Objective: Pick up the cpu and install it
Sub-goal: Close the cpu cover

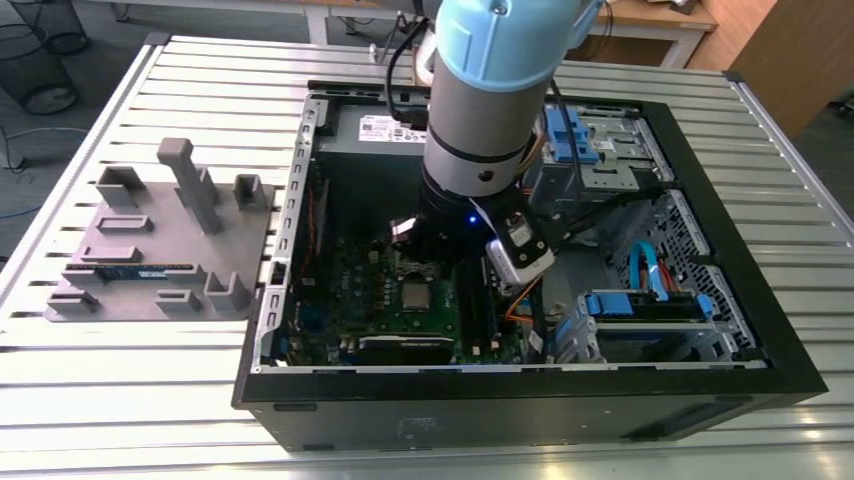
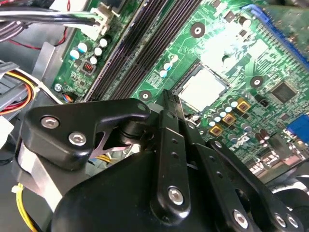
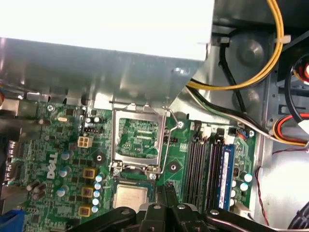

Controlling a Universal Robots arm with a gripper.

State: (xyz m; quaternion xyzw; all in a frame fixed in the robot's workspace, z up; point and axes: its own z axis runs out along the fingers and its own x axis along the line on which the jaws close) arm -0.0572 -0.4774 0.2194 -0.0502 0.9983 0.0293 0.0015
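Exterior view: can't see the far part of the motherboard [image 1: 350,290], blocked by the arm [image 1: 487,110], itself cropped at the top edge. Can just pick out the cpu [image 1: 418,294] as a pale square, too small for detail. Same for the memory stick [image 1: 134,272] on the grey jig [image 1: 147,235]. First wrist view: cpu near edge hidden behind the gripper [image 3: 166,189] links, those cropped by the picture edge. Blown-out white above the socket frame [image 3: 137,137], unreadable. Second wrist view: near half of the motherboard buried under the gripper body. No read on cpu seating depth from any view.
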